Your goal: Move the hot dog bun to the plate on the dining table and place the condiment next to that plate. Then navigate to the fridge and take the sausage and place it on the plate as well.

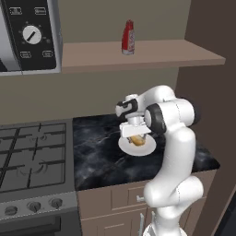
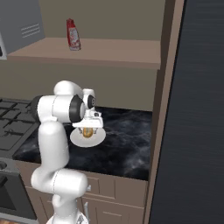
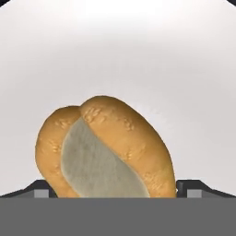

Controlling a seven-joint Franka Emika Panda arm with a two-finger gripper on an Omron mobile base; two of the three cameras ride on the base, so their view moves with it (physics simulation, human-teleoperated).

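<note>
The hot dog bun (image 3: 106, 147), golden-tan with a pale split, lies on a small plain white plate (image 1: 145, 150) on the black marbled worktop (image 1: 97, 152). My gripper (image 1: 135, 136) hangs straight down over it, open, with one fingertip (image 3: 42, 189) on each side of the bun and neither touching it. From the right, the bun (image 2: 87, 132) shows under the gripper (image 2: 88, 127). The condiment (image 1: 127, 38), a red squeeze bottle, stands upright on the wooden shelf (image 1: 152, 53) above. The red-rimmed plate, the dining table and the sausage are out of view.
A gas stove (image 1: 30, 154) adjoins the worktop on the left, with a microwave (image 1: 30, 34) above it. A brown wall panel (image 2: 164, 87) closes the worktop on the right. Beyond it rises a tall dark front (image 2: 201, 109); I cannot tell whether it is the fridge.
</note>
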